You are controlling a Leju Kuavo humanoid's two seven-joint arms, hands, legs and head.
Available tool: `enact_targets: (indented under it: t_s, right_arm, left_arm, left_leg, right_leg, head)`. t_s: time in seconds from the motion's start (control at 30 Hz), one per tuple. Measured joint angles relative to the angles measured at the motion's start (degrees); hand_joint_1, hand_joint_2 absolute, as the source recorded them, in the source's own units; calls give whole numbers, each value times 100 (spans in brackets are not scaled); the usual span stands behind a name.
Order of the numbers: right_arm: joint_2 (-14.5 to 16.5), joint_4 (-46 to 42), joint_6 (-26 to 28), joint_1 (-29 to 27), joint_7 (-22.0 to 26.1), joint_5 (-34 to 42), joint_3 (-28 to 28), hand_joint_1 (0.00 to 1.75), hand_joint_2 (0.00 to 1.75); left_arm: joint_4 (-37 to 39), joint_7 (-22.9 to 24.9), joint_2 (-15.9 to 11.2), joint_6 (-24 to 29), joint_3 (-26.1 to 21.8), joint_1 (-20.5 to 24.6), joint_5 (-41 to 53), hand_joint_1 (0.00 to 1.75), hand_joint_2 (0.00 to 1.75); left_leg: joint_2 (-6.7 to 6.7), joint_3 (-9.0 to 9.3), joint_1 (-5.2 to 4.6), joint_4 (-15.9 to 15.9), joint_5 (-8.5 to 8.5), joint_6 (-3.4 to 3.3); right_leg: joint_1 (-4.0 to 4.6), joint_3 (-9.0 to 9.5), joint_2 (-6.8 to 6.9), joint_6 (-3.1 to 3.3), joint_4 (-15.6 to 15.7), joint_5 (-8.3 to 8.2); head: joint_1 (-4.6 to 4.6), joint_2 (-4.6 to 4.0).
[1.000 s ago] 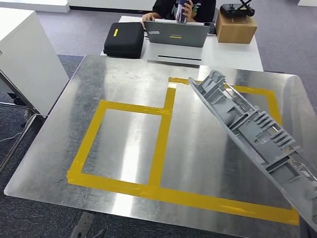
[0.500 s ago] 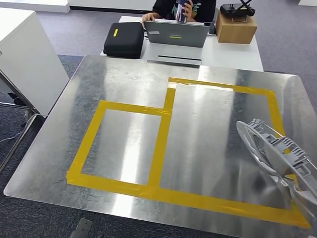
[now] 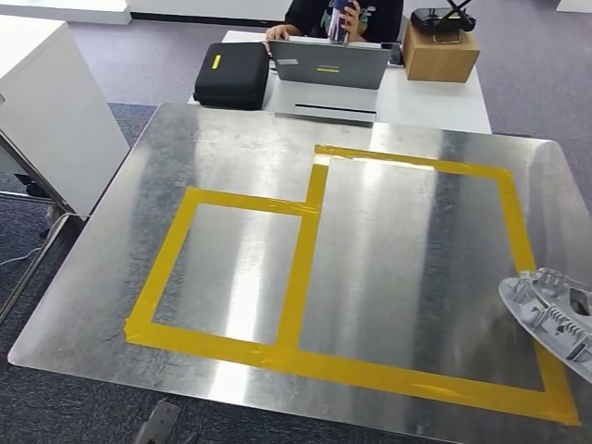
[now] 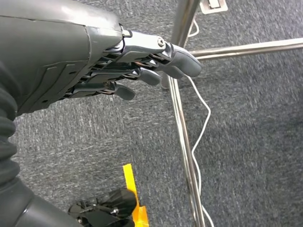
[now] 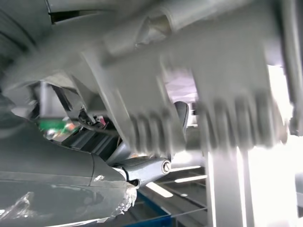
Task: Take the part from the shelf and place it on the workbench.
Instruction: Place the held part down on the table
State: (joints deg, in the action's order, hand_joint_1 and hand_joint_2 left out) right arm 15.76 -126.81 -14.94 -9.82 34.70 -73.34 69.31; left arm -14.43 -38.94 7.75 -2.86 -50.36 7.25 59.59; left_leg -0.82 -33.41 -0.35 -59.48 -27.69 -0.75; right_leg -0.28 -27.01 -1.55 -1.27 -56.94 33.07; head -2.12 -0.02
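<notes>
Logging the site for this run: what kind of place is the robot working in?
Probably an office or lab set up as a test cell: a metal workbench marked with yellow tape, grey carpet, and a person at a laptop on the desk behind.

Workbench point(image 3: 230, 157): shiny brushed metal w/ glossy yellow tape point(image 3: 300, 268); part point(image 3: 551, 314): matt grey ribbed plastic; carpet point(image 4: 250, 118): rough grey.

A black case point(image 3: 231, 73) lies beside a laptop point(image 3: 329, 63).

Bright overhead light; glare streaks on workbench point(image 3: 230, 277); right wrist view motion-blurred, overexposed.
</notes>
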Motion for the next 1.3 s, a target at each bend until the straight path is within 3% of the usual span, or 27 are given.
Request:
enact_targets:
  t_s: [0.1,0.23,0.37,0.63,0.87,1.07,1.3]
  right_arm:
    - [-193,193,183,40,-334,-333,-171,175,175]
    - [-519,444,540,-224,-991,-585,-856,175,175]
    - [-1005,751,1096,-674,-2035,-698,-2152,175,175]
    - [-2178,1217,1463,-1109,-3403,-884,-4749,175,175]
    - [-3013,1575,1548,-1041,-3838,-864,-6632,175,175]
    - [-3429,1775,1597,-958,-4181,-627,-7404,175,175]
    - [-3759,1934,1707,-1124,-4547,-519,-7571,175,175]
  left_arm:
    - [0,103,27,26,31,63,33,0,175]
    - [0,367,41,205,88,120,40,0,175]
    - [0,585,45,287,152,191,37,0,175]
    - [0,897,44,466,264,271,50,0,175]
    - [0,932,52,842,408,324,128,0,175]
    - [0,926,74,1021,472,353,113,0,175]
    - [0,926,74,1085,511,350,61,0,175]
  left_leg:
    - [-3,0,0,0,0,0]
    - [-3,-2,0,0,0,0]
    - [-2,3,2,1,2,2]
    - [-3,6,4,2,6,7]
    - [-5,9,4,2,5,7]
    - [-6,9,4,2,5,7]
    - [-6,8,2,2,4,5]
  right_leg:
    - [0,1,4,-1,0,0]
    - [2,24,3,-1,0,0]
    - [5,44,0,-1,-1,0]
    - [8,51,0,-1,-4,-1]
    - [7,8,4,-1,-3,1]
    - [6,5,7,-1,-3,1]
    - [4,5,7,-1,-2,1]
  head:
    - [1,0]
    - [2,0]
    - [2,0]
    - [1,0]
    - [1,0]
    - [1,0]
    - [1,0]
